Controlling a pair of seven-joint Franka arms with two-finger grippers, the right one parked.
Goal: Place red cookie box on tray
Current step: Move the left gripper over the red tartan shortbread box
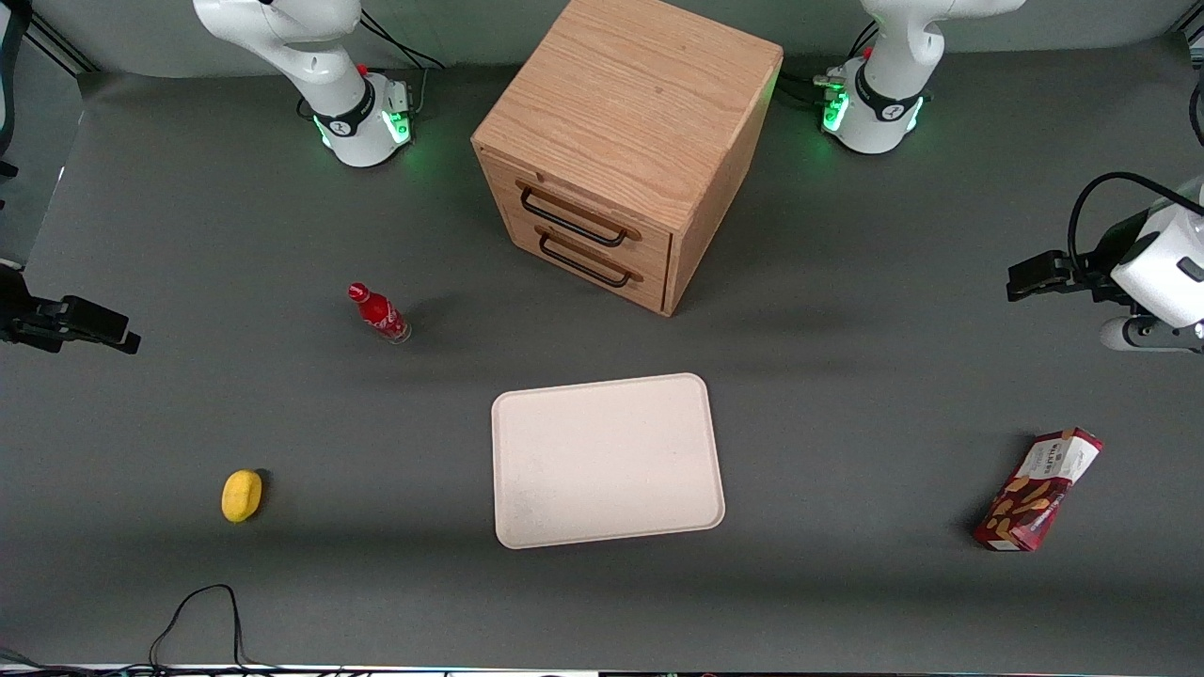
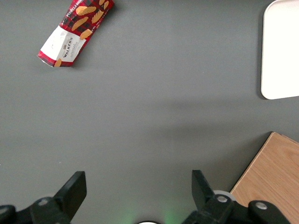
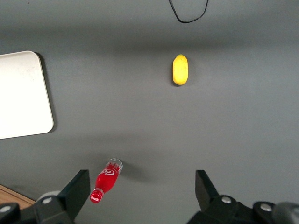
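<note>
The left arm's tool [image 2: 135, 191] hangs above the table, fingers spread wide.

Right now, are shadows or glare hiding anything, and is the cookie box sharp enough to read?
Front view: soft shadows beside the drawer cabinet and cookie box, green glow at the arm bases, no glare on the tray. Left wrist view: cookie box sharp, brand text legible; open gripper hangs over bare table, apart from the box.
</note>
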